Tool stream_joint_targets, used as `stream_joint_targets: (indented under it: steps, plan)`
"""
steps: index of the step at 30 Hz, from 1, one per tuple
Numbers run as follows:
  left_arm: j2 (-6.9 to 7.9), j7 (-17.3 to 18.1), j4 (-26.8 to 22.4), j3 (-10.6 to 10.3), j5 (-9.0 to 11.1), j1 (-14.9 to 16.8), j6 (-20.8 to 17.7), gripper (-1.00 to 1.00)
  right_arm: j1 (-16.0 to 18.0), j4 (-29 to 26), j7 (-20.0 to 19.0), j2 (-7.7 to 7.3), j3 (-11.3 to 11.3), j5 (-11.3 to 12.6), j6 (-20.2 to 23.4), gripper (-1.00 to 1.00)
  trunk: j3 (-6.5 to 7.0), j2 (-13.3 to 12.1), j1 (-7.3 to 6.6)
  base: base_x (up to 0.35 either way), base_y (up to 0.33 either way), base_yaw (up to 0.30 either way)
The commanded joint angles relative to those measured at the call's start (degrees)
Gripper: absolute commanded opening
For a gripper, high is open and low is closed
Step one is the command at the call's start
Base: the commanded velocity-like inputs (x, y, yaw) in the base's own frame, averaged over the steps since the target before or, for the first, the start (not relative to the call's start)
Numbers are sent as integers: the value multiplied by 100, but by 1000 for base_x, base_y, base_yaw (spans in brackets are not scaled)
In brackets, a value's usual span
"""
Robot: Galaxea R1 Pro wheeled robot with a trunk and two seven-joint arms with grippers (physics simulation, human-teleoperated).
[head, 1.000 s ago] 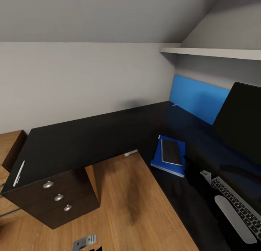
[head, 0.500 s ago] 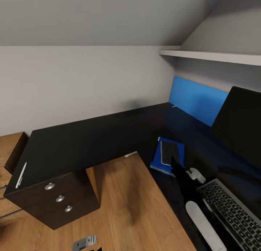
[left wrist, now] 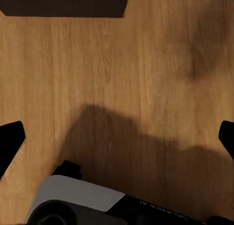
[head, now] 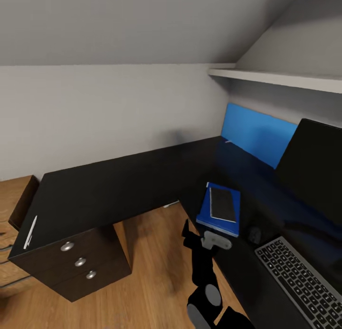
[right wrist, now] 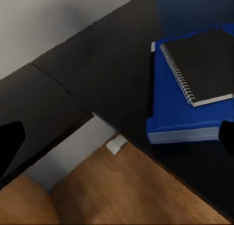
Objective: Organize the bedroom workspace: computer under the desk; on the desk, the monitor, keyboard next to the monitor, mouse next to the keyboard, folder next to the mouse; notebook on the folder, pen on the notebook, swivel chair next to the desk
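Right hand (head: 190, 230) raised over the floor just off the counter's inner edge, near the folder's front corner; fingers spread wide, nothing between them. Left hand (left wrist: 117, 137) hanging above bare wooden floor (left wrist: 122, 64), fingertips wide apart, empty.

Just past the right hand, folder (head: 214, 211) flat on the counter (head: 109, 186), long axis running away toward the blue wall panel (head: 256, 132). Notebook (head: 223, 203) stacked on top, same direction, spiral edge toward the folder's inner side. Close beside the folder, toward the screen, mouse (head: 255, 234) small and dark on the black top. Next along, keyboard (head: 297, 279), long axis slanting toward the near right corner of the head view. Behind it, monitor (head: 313, 170), upright, facing the room.

Far off on the counter's other wing, pen (head: 30, 232) lying at the outer end above the drawer unit (head: 78, 262), long axis roughly along that end edge, well apart from the notebook. Shelf (head: 275, 77) on the wall above the monitor.
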State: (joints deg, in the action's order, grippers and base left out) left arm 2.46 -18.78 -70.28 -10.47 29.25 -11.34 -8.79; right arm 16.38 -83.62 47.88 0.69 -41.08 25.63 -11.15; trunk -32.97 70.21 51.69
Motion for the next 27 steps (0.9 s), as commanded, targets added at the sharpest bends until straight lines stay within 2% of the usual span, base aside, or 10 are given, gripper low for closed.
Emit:
stream_joint_targets:
  steps: [1, 4, 10, 12, 15, 16, 17, 18, 21, 27]
  plan:
    - [17, -46, 3, -20, 43, 0, 52, 100, 6, -1, 46, 2, -9, 115, -256, 100, 14, -38, -22, 0, 0, 0]
    - [37, -45, 46, -20, 52, 0, 139, 100, 6, 50, 167, 2, -15, 212, -1271, 100, 68, -159, -88, 0, 0, 0]
    - [37, -32, 278, -24, 42, 0, 192, 100, 6, -5, 430, -41, -52, 271, -1714, 100, 176, -399, -220, 0, 0, 0]
    - [36, -30, 315, -25, 40, 0, 202, 100, 6, -41, 515, -44, -101, 275, -1231, 100, 212, -480, -264, 0, 0, 0]
    - [35, -35, 333, -24, 38, 0, 211, 100, 6, -210, 609, 71, -123, 307, 1254, 100, 266, -600, -330, 0, 0, 0]
    - [35, -36, 335, -25, 38, 0, 211, 100, 6, -248, 620, 127, -122, 308, 1649, 100, 284, -640, -352, 0, 0, 0]
    - [35, -37, 337, -25, 38, 0, 215, 100, 6, -321, 649, 343, -109, 301, 2501, 100, 302, -680, -374, 0, 0, 0]
    - [35, -38, 339, -25, 39, 0, 218, 100, 6, -358, 668, 508, -84, 298, 2957, 100, 320, -720, -396, 0, 0, 0]
    - [35, -40, 341, -26, 44, 0, 219, 100, 6, -492, 689, 610, -116, 278, 3279, 100, 373, -840, -461, 0, 0, 0]
    - [35, -54, 402, -23, 54, 0, 220, 100, 6, -593, 811, 635, -373, 226, 3335, 100, 391, -881, -483, 0, 0, 103]
